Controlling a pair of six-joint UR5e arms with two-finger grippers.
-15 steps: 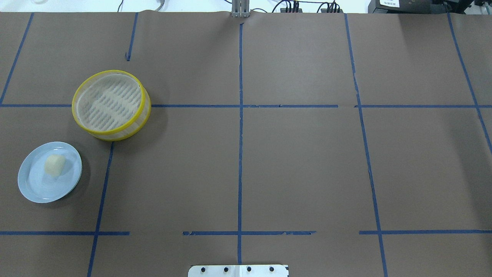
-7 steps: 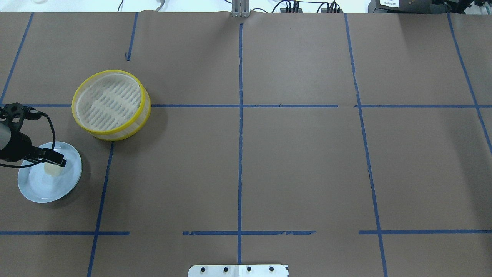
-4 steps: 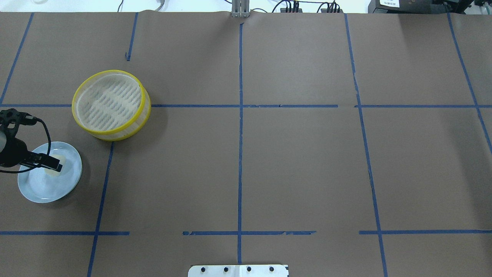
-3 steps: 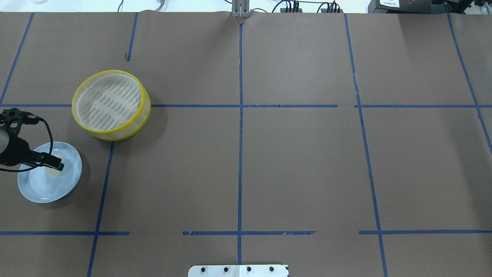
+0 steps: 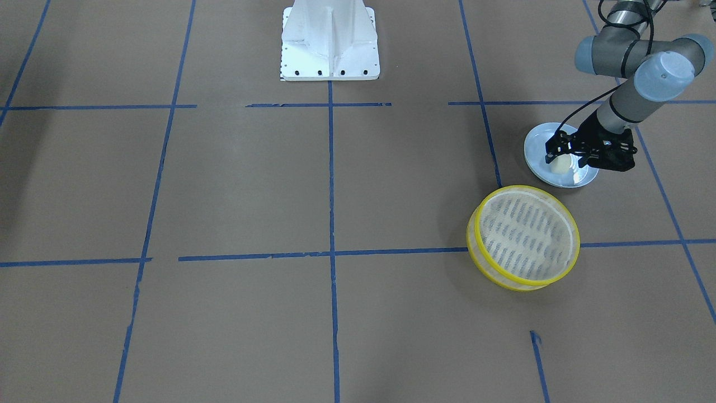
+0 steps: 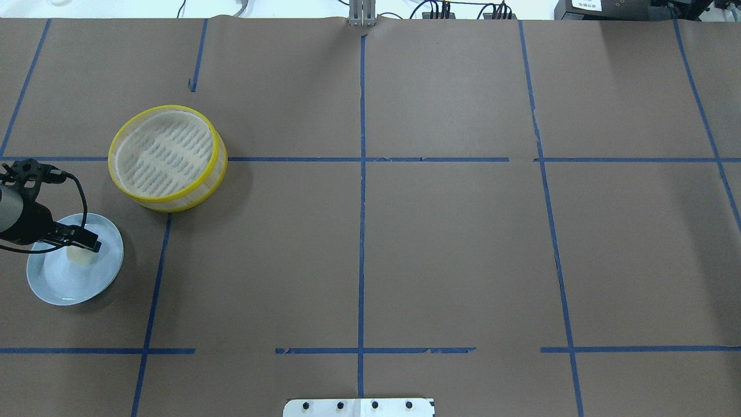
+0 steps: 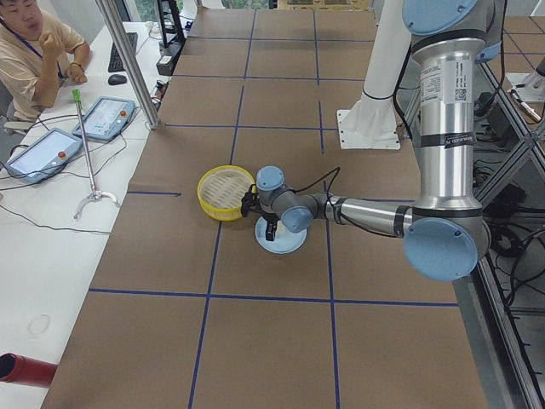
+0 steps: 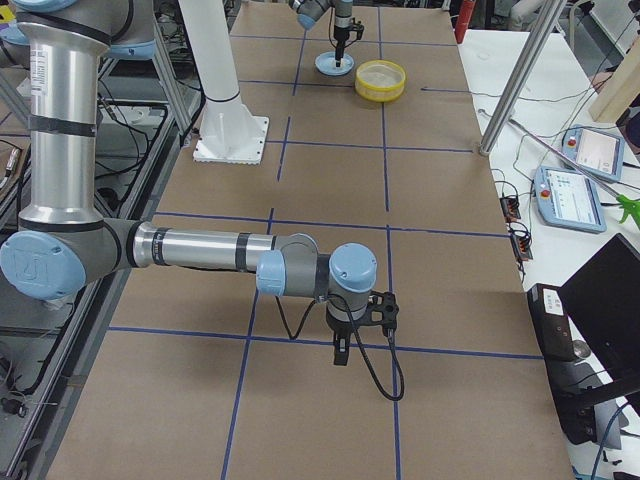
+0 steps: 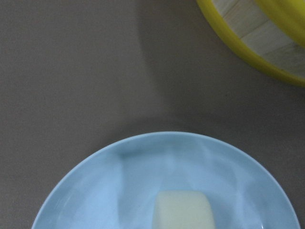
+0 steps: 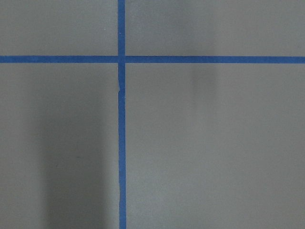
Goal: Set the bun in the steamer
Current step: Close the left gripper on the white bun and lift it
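Note:
The bun (image 6: 78,256) lies on a pale blue plate (image 6: 58,284) at the table's left front. It also shows in the front view (image 5: 561,164) and at the bottom of the left wrist view (image 9: 183,210). My left gripper (image 6: 87,246) hangs just over the bun. In the front view the left gripper (image 5: 565,158) looks open, with a finger on either side of the bun. The steamer (image 6: 222,168) stands behind and to the right of the plate, with nothing in it (image 5: 471,243). My right gripper (image 8: 340,352) shows only in the right side view, open and empty.
Brown paper with blue tape lines covers the table. The robot's white base (image 5: 330,39) is at the middle of the near edge. A person (image 7: 34,51) sits beyond the far edge, with tablets (image 7: 102,119) on a side desk.
The left arm came in over the plate, dipped down onto the bun, and has since shifted slightly right. The bun, plate and steamer have not moved.

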